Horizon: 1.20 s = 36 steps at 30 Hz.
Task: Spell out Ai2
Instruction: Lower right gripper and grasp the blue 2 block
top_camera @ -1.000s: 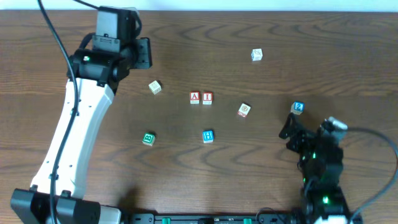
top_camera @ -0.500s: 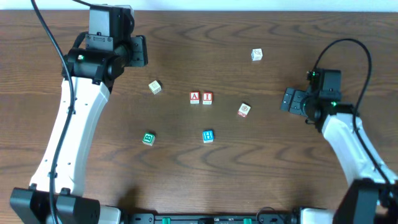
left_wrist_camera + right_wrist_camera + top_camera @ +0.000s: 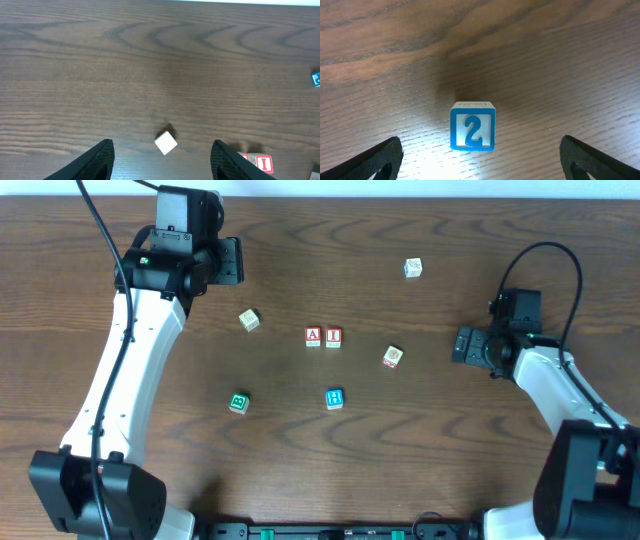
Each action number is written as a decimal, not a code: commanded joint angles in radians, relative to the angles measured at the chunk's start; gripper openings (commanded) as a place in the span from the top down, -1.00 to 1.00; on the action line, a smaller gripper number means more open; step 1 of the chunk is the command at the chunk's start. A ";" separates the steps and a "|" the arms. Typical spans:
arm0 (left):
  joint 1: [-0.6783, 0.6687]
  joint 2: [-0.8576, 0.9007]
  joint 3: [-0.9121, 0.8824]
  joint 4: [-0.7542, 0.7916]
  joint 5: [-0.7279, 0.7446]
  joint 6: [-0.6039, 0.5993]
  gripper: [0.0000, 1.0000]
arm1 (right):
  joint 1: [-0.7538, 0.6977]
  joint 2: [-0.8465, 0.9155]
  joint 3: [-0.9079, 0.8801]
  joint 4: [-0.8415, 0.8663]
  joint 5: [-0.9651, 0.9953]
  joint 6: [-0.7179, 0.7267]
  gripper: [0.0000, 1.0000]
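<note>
The red "A" cube [image 3: 313, 336] and the red "I" cube [image 3: 333, 336] stand side by side at the table's middle, touching. The blue "2" cube [image 3: 473, 126] lies on the table, centred between my right gripper's [image 3: 480, 145] open fingers and a little ahead of the tips; in the overhead view the right wrist hides it. My right gripper [image 3: 462, 343] is at the right. My left gripper [image 3: 232, 262] is open and empty at the far left, above the table. The left wrist view shows the "I" cube [image 3: 260, 162] at the bottom right.
A plain wooden cube [image 3: 249, 320] lies left of the "A", and shows between the left fingers [image 3: 165, 142]. A green-lettered cube [image 3: 238, 402], a blue "H" cube [image 3: 334, 399], a reddish-marked cube [image 3: 392, 357] and another cube [image 3: 413, 268] lie scattered around.
The right arm has swung from the front right up over the "2" cube, which it now covers in the overhead view. The left arm has shifted only slightly.
</note>
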 commanded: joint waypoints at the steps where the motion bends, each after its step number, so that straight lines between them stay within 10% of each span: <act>1: 0.004 0.005 0.013 0.001 0.000 0.010 -0.26 | -0.005 0.031 0.018 0.014 -0.006 -0.016 -0.97; 17: 0.004 0.005 0.013 0.009 0.000 0.010 -0.26 | -0.005 0.096 0.018 0.095 -0.005 -0.061 -0.45; 22: 0.004 0.005 0.013 0.009 0.000 0.010 -0.26 | -0.005 0.096 0.018 0.111 -0.006 -0.061 0.17; 36: 0.004 0.005 0.013 0.010 0.000 0.010 -0.25 | -0.005 0.096 0.018 0.114 -0.006 -0.061 0.44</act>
